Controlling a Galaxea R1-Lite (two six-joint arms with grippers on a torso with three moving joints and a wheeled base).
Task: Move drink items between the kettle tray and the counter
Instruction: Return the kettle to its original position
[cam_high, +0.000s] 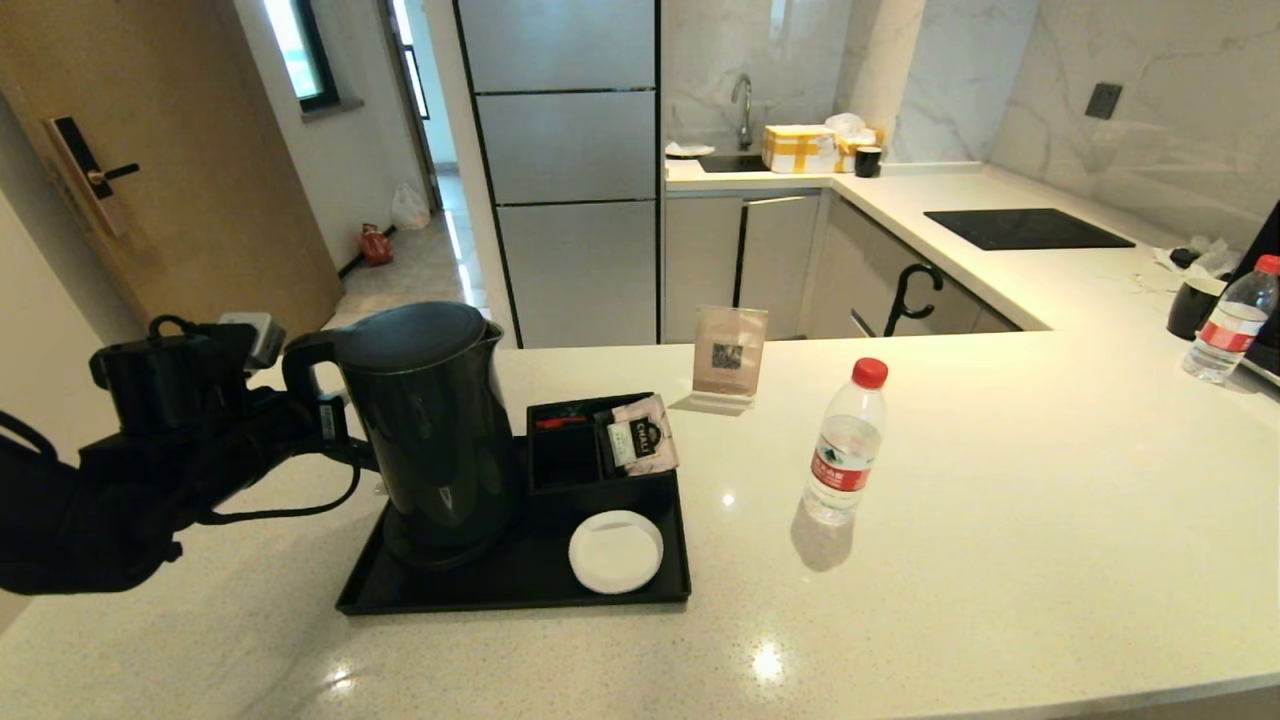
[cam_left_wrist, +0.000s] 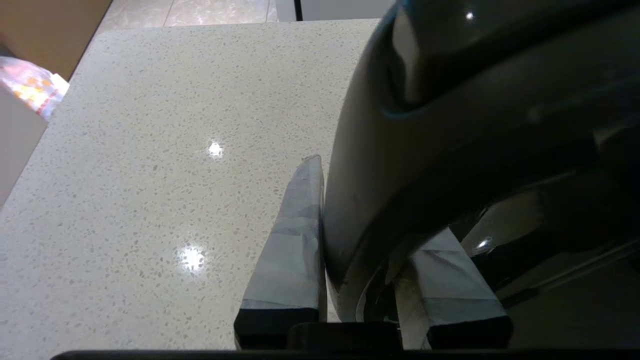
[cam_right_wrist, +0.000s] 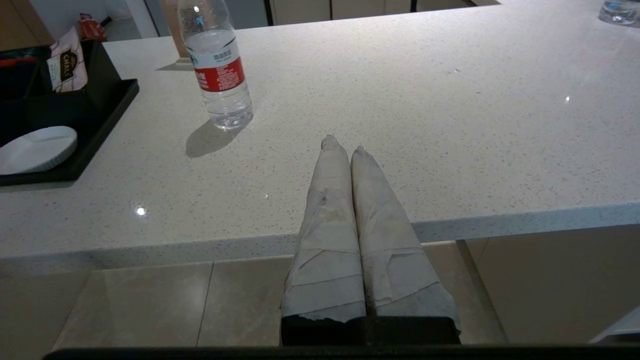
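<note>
The tall black kettle (cam_high: 430, 430) is held just above the left part of the black kettle tray (cam_high: 500, 601), over its round base. My left gripper (cam_high: 312, 405) reaches in from the left and is shut on the kettle's loop handle (cam_left_wrist: 370, 200), with one taped finger (cam_left_wrist: 295, 240) on each side of it. The clear water bottle (cam_high: 845, 445) with a red cap stands upright on the speckled counter (cam_high: 1000, 520), to the right of the tray. My right gripper (cam_right_wrist: 342, 145) hovers shut and empty over the counter's front edge, apart from the bottle (cam_right_wrist: 220, 65).
On the tray are a compartment box (cam_high: 570, 455) holding a sachet (cam_high: 645, 435) and a white coaster (cam_high: 615, 551). A card stand (cam_high: 728, 360) is behind the tray. A second bottle (cam_high: 1230, 320) and a black mug (cam_high: 1193, 308) stand far right; the cooktop (cam_high: 1025, 228) lies beyond.
</note>
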